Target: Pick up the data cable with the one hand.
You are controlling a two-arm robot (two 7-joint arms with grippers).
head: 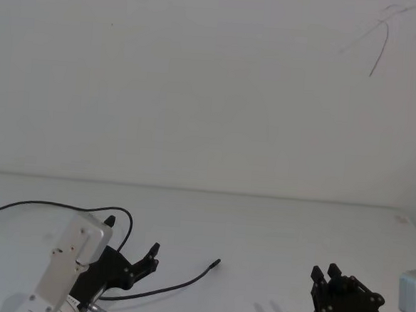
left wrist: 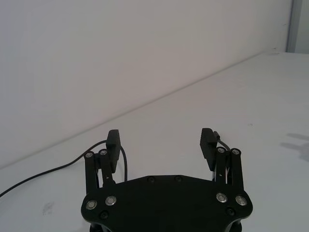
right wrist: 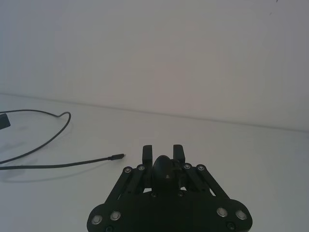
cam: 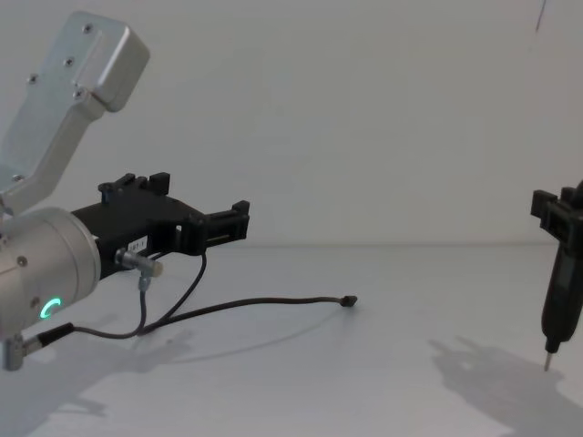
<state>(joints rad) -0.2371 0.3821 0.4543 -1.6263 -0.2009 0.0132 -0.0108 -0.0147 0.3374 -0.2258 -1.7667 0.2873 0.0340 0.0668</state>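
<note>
Head looks down, chest sideways; share data cable (cam: 301,299).

data cable (cam: 301,298): looking smooth, matt black
left end effector (left wrist: 160,137): showing matt black plastic, shiny screws
wrist cylinder (cam: 46,264): showing brushed silver metal
counter (head: 274,225): looking smooth matt white

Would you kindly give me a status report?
Left end effector open, empty. Data cable loose on table. Right end effector shut on pointed tool. Nothing blocking.

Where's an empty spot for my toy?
The middle, between the data cable and the right gripper, is bare, and so is the table's back strip. It's crowded by the left gripper, where the cable loops.
</note>
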